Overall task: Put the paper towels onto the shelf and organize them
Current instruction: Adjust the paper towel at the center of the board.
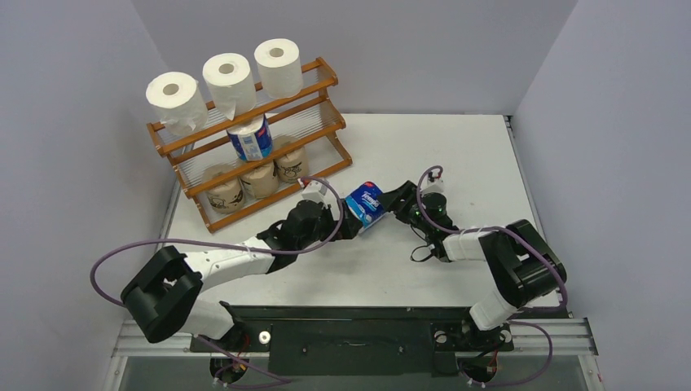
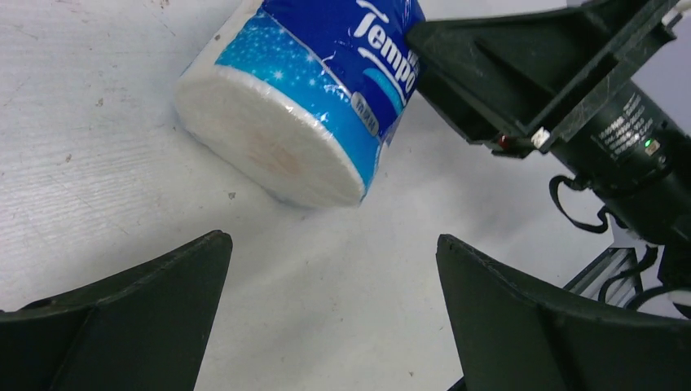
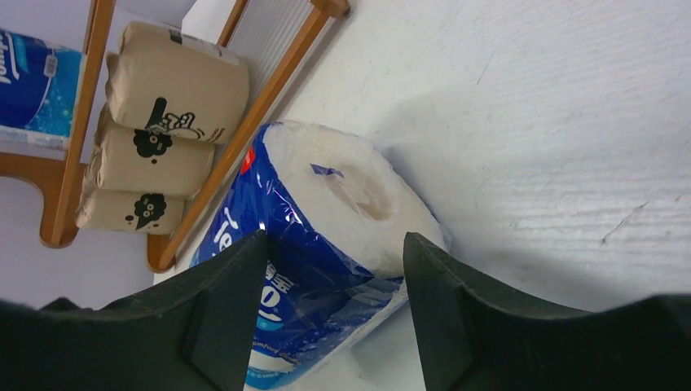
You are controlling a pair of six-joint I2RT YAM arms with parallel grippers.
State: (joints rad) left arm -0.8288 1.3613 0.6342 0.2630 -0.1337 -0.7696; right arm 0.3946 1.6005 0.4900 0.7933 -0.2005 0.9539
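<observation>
Shelf (image 1: 322, 81) holds seven paper towels (image 1: 224, 77). Last blue roll (image 2: 301, 106) lies on worktop (image 1: 456, 163) before the shelf, right gripper (image 3: 334, 244) jaws astride it, grip unclear; left gripper (image 2: 330, 244) jaws wide apart, empty.

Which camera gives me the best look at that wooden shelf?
The top view: the whole shelf shows, with white rolls on top, a blue roll in the middle, brown rolls below. The right wrist view catches only one end, with brown rolls and a blue one. The left wrist view shows none of it.
</observation>
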